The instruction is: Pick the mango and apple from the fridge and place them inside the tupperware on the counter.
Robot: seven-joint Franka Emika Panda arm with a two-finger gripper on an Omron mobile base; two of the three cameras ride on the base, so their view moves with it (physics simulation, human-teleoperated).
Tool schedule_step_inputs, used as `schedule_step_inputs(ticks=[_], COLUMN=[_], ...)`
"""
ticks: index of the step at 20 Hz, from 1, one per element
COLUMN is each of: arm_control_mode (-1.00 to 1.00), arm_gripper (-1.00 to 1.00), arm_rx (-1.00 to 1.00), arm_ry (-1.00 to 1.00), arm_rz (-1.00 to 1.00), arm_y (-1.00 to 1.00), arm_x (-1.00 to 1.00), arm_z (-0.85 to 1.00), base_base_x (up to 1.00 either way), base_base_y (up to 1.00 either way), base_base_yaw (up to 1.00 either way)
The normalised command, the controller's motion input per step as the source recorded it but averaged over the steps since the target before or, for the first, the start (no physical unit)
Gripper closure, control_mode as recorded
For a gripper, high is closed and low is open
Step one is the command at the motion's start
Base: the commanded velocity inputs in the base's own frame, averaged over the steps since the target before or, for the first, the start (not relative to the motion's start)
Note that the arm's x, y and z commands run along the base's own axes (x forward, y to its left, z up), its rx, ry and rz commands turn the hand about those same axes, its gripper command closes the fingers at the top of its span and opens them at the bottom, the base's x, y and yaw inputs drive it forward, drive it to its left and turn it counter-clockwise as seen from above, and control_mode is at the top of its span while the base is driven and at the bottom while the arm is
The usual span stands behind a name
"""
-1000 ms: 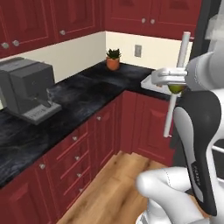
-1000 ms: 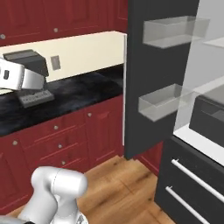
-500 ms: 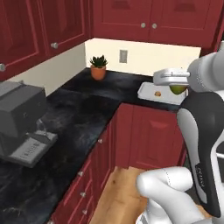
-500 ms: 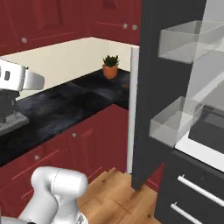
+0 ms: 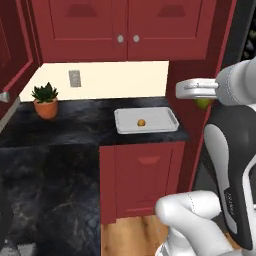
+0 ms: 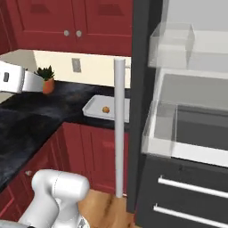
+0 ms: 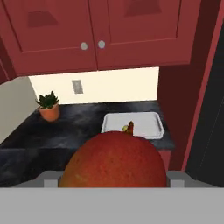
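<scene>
I see the red mango (image 7: 114,161) held close before the hand camera (green underside in my left view). The small orange apple (image 5: 141,122) lies inside the light-grey tupperware (image 5: 165,123) on the black counter (image 5: 75,125).

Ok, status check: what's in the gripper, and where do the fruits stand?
Gripper shut on mango, carried high. Apple already in tupperware on counter. Path to tupperware looks clear; potted plant well aside.

A rendered home kitchen — dark-red panelled cabinets (image 5: 127,30) with round silver knobs hang above a black marbled stone counter (image 5: 75,125). A tall black fridge (image 6: 178,133) stands open with clear door bins, and a small potted plant (image 5: 45,100) sits beside a wall socket (image 5: 75,78).
</scene>
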Motion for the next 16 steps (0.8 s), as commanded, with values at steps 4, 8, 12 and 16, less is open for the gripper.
schedule_step_inputs(ticks=[4, 8, 12, 16], arm_control_mode=[1.00, 1.00, 1.00, 1.00], arm_gripper=[1.00, 1.00, 1.00, 1.00], arm_rx=[0.00, 0.00, 0.00, 0.00], arm_ry=[0.00, 0.00, 0.00, 0.00], arm_rz=[0.00, 0.00, 0.00, 0.00], arm_y=[0.00, 0.00, 0.00, 0.00], arm_x=[0.00, 0.00, 0.00, 0.00], arm_z=[0.00, 0.00, 0.00, 0.00], base_base_x=[0.94, 0.96, 0.88, 0.58], base_base_y=[0.34, 0.25, 0.07, 0.00], base_base_yaw=[-0.57, -0.45, -0.19, 0.00])
